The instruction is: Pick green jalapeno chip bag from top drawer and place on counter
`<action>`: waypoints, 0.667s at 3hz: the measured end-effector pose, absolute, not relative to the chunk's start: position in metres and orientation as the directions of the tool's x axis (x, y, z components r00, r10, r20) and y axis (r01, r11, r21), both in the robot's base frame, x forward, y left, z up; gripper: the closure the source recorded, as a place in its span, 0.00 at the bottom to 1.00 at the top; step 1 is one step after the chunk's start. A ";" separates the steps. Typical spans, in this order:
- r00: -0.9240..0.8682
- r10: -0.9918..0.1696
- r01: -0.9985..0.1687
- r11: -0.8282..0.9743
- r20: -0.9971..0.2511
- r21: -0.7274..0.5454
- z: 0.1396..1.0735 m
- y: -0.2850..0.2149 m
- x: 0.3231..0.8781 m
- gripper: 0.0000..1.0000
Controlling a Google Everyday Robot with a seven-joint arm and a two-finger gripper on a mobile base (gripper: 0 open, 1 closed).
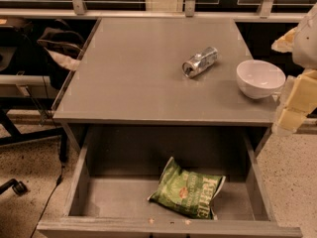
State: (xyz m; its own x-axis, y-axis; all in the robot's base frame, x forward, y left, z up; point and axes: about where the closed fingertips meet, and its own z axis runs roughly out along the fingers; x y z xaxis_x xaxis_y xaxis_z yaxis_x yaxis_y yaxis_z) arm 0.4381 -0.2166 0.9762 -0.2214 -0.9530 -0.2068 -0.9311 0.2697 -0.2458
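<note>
The green jalapeno chip bag (189, 193) lies flat in the open top drawer (163, 227), right of its middle, with its white "Kettle" lettering facing up. The drawer is pulled out below the grey counter (133, 78). My gripper (292, 110) hangs at the right edge of the view, beside the counter's front right corner, above and to the right of the bag. It is apart from the bag and holds nothing that I can see.
A silver can (200, 62) lies on its side on the counter, right of centre. A white bowl (260, 78) stands near the counter's right edge, close to my arm. Chair legs and cables (29, 148) are on the floor at left.
</note>
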 end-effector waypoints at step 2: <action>-0.269 -0.931 -0.924 0.322 -0.246 -0.207 0.957 -0.223 0.431 0.00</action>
State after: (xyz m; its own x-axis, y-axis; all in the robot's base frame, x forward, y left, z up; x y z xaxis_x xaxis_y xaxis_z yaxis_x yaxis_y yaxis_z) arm 0.4311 -0.2227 0.9568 -0.2692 -0.9312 -0.2459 -0.9238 0.3218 -0.2072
